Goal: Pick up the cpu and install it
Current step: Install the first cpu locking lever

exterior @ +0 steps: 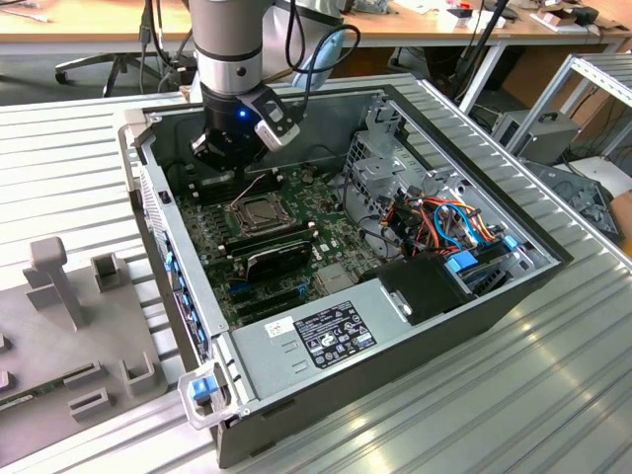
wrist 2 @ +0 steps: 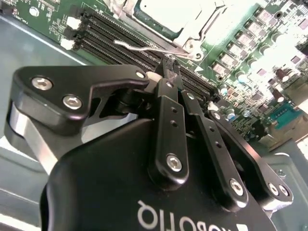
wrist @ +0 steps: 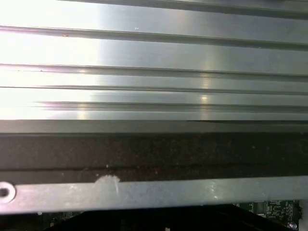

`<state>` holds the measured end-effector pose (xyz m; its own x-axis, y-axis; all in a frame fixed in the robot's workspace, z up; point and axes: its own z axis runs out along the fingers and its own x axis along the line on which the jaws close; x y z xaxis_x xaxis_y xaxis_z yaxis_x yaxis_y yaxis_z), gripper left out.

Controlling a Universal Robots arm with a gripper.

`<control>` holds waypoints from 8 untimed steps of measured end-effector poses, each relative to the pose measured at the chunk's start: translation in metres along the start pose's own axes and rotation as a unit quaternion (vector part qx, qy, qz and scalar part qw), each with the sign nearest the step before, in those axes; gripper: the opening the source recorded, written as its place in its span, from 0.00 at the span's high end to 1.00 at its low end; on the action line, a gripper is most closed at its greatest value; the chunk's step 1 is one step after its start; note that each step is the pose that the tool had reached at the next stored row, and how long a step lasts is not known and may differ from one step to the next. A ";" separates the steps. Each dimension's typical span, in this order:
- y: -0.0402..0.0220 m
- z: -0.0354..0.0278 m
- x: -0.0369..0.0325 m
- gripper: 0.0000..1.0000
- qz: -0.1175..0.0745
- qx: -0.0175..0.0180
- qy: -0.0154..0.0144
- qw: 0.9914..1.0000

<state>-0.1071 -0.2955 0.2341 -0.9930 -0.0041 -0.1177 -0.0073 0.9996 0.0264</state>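
— What do I have on the exterior view's left?

— A grey holder block [exterior: 69, 296] with upright slots, sitting on the ribbed metal counter [exterior: 513, 385]. Just beside it stands the open computer case [exterior: 148, 148]. In the first wrist view I see those same counter ribs and the case's edge [wrist: 154, 195].

— And the arm?

— The arm [exterior: 227, 49] reaches down into the case near its far corner on that side. In the second wrist view the jaws are clenched tip to tip, right at the thin socket lever [wrist 2: 144, 48]. I cannot tell whether they touch it.

— Where is the cpu?

— The cpu [wrist 2: 166, 9] lies flat inside the silver socket frame [exterior: 259, 210] on the green board, close to the jaws and apart from them. The black memory slots [wrist 2: 110, 38] run alongside.

— Further right?

— A bundle of orange and blue cables [exterior: 449, 222], then the case's far wall.
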 end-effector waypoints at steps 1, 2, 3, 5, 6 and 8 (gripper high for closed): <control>-0.0008 0.0000 0.0000 0.89 0.001 -0.009 0.000 1.000; -0.0019 0.0000 0.0000 0.89 0.002 -0.017 0.000 1.000; -0.0035 0.0000 0.0001 0.89 0.003 -0.027 0.000 1.000; -0.0052 -0.0001 0.0000 0.89 0.004 -0.032 0.000 0.999; -0.0067 -0.0002 0.0000 0.89 0.004 -0.032 0.000 0.999; -0.0124 -0.0003 0.0001 0.89 0.004 -0.036 0.000 0.999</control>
<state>-0.1071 -0.3079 0.2340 -0.9930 0.0045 -0.1177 -0.0072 0.9951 0.0987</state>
